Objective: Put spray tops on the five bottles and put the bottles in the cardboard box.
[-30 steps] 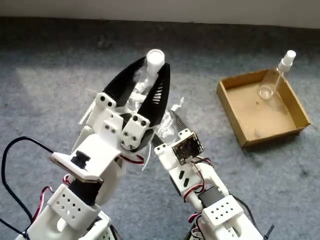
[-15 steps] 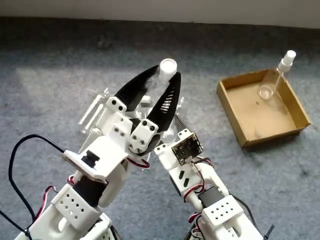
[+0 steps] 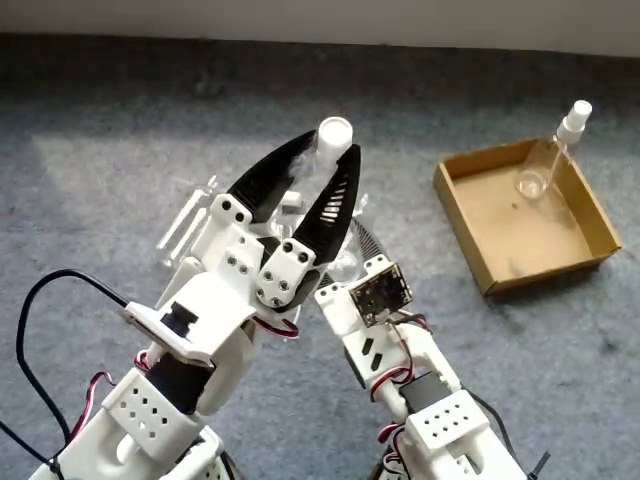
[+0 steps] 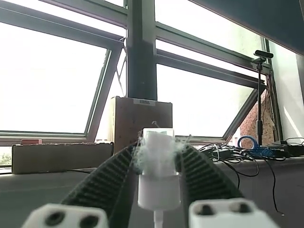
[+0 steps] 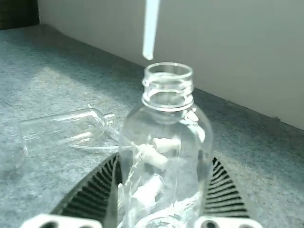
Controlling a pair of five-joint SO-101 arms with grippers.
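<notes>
clear uncapped bottle (image 5: pixel 166 118) gripped by right hand (image 5: pixel 165 164); left hand (image 4: pixel 159 149) pinches white spray top (image 4: pixel 159 187).

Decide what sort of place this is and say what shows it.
Probably an indoor workshop or lab: tall windows, a tangle of cables along the sill, and grey carpet serving as the work surface.

Both arms (image 3: pixel 200 320) white printed plastic, perforated base blocks (image 3: pixel 140 412). On the left gripper (image 3: pixel 332 150), black ribbed fingers (image 3: pixel 265 180); white knuckles with dark screw holes. Red-white servo leads (image 3: pixel 400 345) at joints; black cable (image 3: pixel 28 305) at left. Right wrist: possibly a bare camera board (image 3: pixel 380 293).
</notes>
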